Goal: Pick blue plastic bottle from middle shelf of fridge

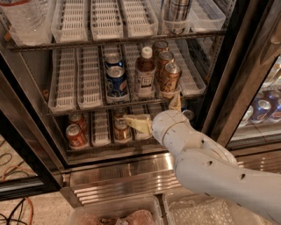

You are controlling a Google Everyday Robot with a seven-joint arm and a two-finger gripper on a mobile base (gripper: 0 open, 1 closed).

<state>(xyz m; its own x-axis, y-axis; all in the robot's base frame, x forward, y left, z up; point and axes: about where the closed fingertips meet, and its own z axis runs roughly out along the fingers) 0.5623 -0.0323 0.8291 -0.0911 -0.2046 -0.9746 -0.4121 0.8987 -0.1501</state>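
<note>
The blue plastic bottle (144, 72), clear with dark brown liquid, a white cap and a pale label, stands upright on the middle shelf (79, 108) of the fridge (228, 101). It is between blue cans (116, 81) on its left and gold-brown cans (170, 78) on its right. My gripper (151, 108) is open, just below and in front of the shelf's front edge, under the bottle. One finger (136, 123) points left and the other finger (175, 102) points up. It holds nothing.
Red-orange cans (76, 135) stand on the lower rack. A tall silver can (175, 13) is on the top rack. The white arm (210, 171) fills the lower right. The ribbed steel base (123, 180) and clear bins (114, 215) lie below.
</note>
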